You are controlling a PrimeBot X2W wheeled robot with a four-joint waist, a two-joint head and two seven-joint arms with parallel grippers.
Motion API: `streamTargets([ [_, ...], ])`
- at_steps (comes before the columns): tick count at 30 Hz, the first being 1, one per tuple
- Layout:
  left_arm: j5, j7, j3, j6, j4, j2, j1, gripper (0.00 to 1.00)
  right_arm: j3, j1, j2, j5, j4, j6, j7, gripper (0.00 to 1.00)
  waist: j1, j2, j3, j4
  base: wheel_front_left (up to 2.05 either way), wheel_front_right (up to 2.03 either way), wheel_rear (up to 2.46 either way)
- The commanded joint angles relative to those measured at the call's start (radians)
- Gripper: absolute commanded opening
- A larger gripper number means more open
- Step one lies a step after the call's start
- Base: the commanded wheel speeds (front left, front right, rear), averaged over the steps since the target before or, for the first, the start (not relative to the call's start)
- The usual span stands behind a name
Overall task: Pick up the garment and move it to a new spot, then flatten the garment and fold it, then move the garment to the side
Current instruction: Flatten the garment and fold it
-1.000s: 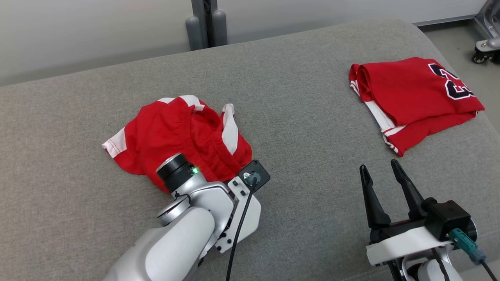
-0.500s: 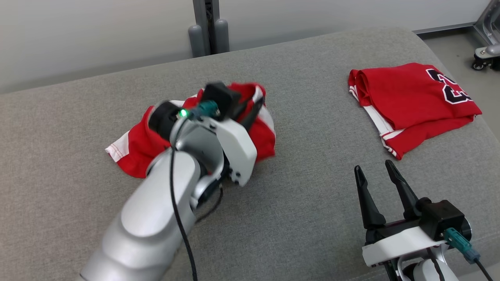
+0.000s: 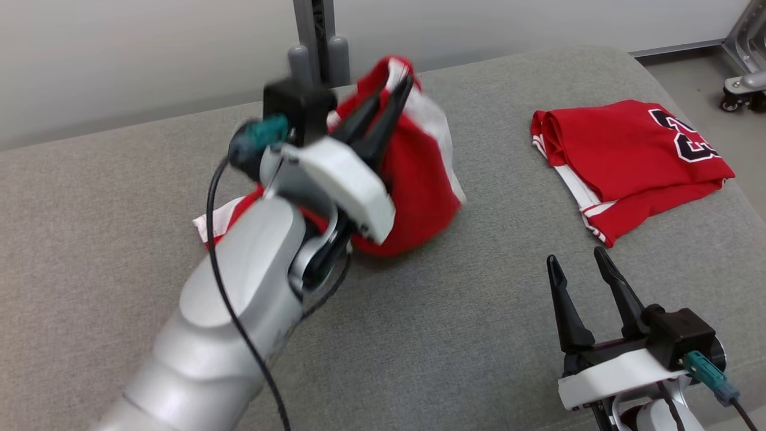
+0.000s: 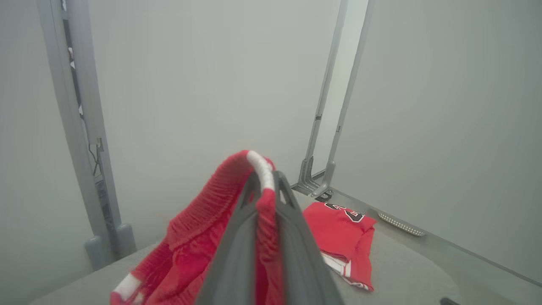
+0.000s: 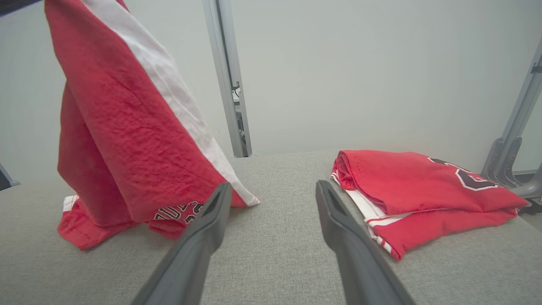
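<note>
The jaws of our left gripper (image 4: 264, 178) are pressed together on the ribbed elastic waistband of the garment (image 3: 419, 179), a pair of red shorts with a white side stripe. They pinch a fold of it between the long dark fingers. From that pinch the shorts hang downward, so their long axis runs close to vertical. The lower hem and a printed patch rest crumpled on the grey upholstered surface (image 3: 479, 335).

We judge the carry turns on this: the cloth hangs below the jaws and touches down, so it wants lifting clear before going sideways, or it will drag on the coarse weave. The fabric looks soft, limp and slightly crinkled.

Our right gripper (image 3: 574, 256) sits low to the right, jaws spread and empty, well apart from the shorts. The left arm is plainly the nearer. Further right, a folded red jersey (image 3: 628, 149) with black numerals lies flat near the surface's edge.
</note>
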State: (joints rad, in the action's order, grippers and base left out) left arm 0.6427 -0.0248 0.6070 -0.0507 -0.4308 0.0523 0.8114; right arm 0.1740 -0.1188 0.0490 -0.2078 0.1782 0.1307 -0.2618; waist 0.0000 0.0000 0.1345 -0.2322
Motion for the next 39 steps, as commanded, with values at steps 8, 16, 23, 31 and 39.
streamTargets([
  [8, 0.006, -0.087, -0.020, 0.062, 0.042, 0.099, -0.249, 0.00, -0.024, 0.029, 0.004, 0.008, 0.001, 0.000, -0.005, 1.00, 0.0000, 0.0000, 0.002, 0.078, 0.00, 0.00, 0.00],
  [16, 0.085, -0.144, -0.109, 0.115, 0.100, 0.167, -0.453, 0.05, -0.020, 0.036, 0.010, 0.013, -0.002, 0.000, -0.005, 1.00, 0.0000, 0.0000, -0.007, 0.134, 0.00, 0.00, 0.00],
  [23, 0.142, -0.180, -0.154, 0.115, 0.120, 0.188, -0.590, 0.26, -0.020, 0.051, 0.017, 0.011, 0.003, 0.000, -0.005, 1.00, 0.0000, 0.0000, -0.026, 0.155, 0.00, 0.00, 0.00],
  [31, 0.158, -0.203, -0.163, 0.137, 0.063, 0.171, -0.660, 1.00, -0.006, 0.067, 0.023, 0.005, 0.015, 0.000, -0.005, 1.00, 0.0000, 0.0000, -0.061, 0.160, 0.00, 0.00, 0.00],
  [39, 0.100, -0.235, -0.198, 0.171, 0.073, 0.169, -0.700, 1.00, 0.000, 0.086, 0.029, 0.001, 0.015, 0.000, -0.005, 1.00, 0.0000, 0.0000, -0.093, 0.168, 0.00, 0.00, 0.00],
])
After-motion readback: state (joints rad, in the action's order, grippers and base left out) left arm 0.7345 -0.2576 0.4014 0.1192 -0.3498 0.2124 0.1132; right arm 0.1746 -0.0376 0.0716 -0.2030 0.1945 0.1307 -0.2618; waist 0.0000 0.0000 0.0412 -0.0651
